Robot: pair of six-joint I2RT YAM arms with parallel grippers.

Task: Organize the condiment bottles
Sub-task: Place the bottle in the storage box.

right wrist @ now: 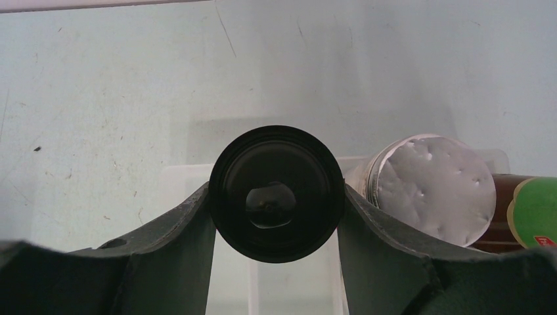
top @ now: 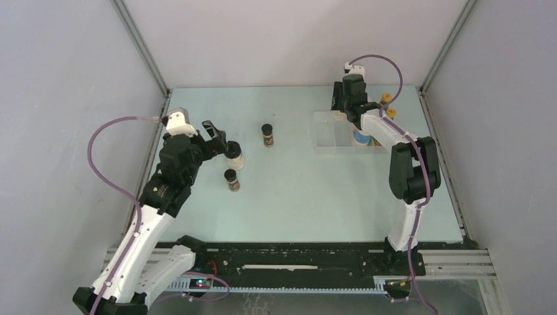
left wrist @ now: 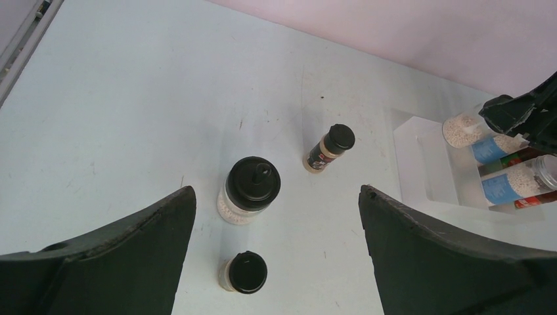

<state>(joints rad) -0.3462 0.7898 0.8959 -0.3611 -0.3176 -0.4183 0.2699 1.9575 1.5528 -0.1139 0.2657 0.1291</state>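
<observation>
About half done: four in the tray, one held over it, three left out.
The clear tray at upper right holds two blue-labelled jars and, it seems, both red sauce bottles; the right tool grips a black-lidded jar above it. Left of centre on the bench stand the second black-lidded jar and two tiny dark jars, under the wide-open left tool.

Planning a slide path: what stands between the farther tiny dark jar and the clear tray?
Nothing: bare table between the tiny dark jar and the clear tray, seen in the top view.
</observation>
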